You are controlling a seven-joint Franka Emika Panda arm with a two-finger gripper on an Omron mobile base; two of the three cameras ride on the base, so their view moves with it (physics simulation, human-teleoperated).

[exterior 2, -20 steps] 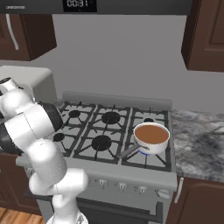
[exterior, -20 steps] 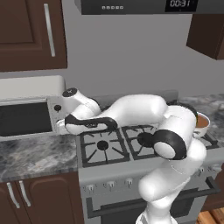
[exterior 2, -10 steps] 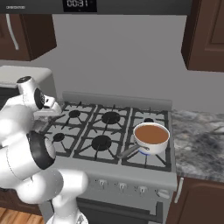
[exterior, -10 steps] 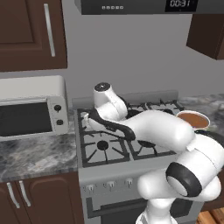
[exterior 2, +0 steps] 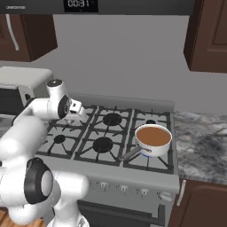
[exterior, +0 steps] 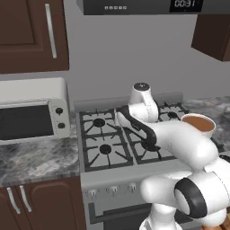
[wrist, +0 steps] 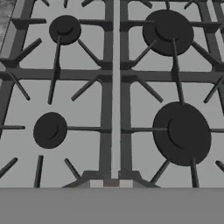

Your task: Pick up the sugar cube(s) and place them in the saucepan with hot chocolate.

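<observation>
My gripper (exterior 2: 81, 110) hangs over the stove (exterior 2: 111, 133), fingers a little apart; whether they hold anything I cannot tell. The saucepan (exterior 2: 153, 138) sits at four o'clock.

1. The stove (exterior 2: 111, 133) stands between two stretches of counter (exterior 2: 199, 146), one on each side.
2. The saucepan with hot chocolate (exterior 2: 153, 138) sits on the front right burner, its handle pointing toward the stove's front edge.
3. The microwave (exterior: 31, 110) rests on the counter left of the stove.
4. The arm's hand (exterior 2: 66, 107) hangs over the stove's left burners, well apart from the saucepan.
5. Cabinets (exterior: 31, 36) hang above the microwave, and the hood (exterior: 139, 6) above the stove.
</observation>
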